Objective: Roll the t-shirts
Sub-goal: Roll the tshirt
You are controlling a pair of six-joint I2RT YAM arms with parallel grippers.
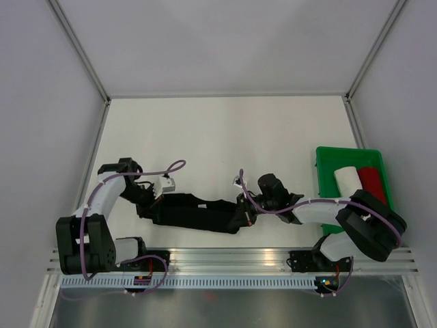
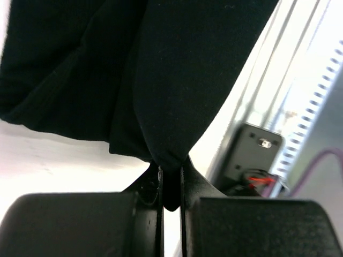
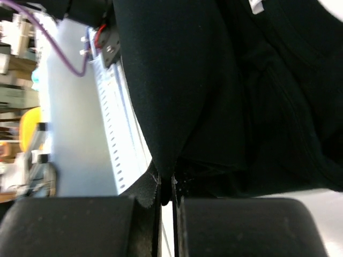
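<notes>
Left gripper [image 2: 171, 184] clamped on black t-shirt [image 1: 198, 212] hem | right gripper [image 3: 166, 184] pinched on opposite end | shirt stretched left-right between arms, lower centre frame

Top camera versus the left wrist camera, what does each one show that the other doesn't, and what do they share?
Only the top view shows the green bin holding a white roll and a red roll, the right hand, and the black shirt's whole stretch between both arms.

Only the left wrist view shows the pinch up close: a fold of cloth squeezed between the fingers.

Both show the black shirt, the left hand shut on it, and the rail along the table's near edge.
</notes>
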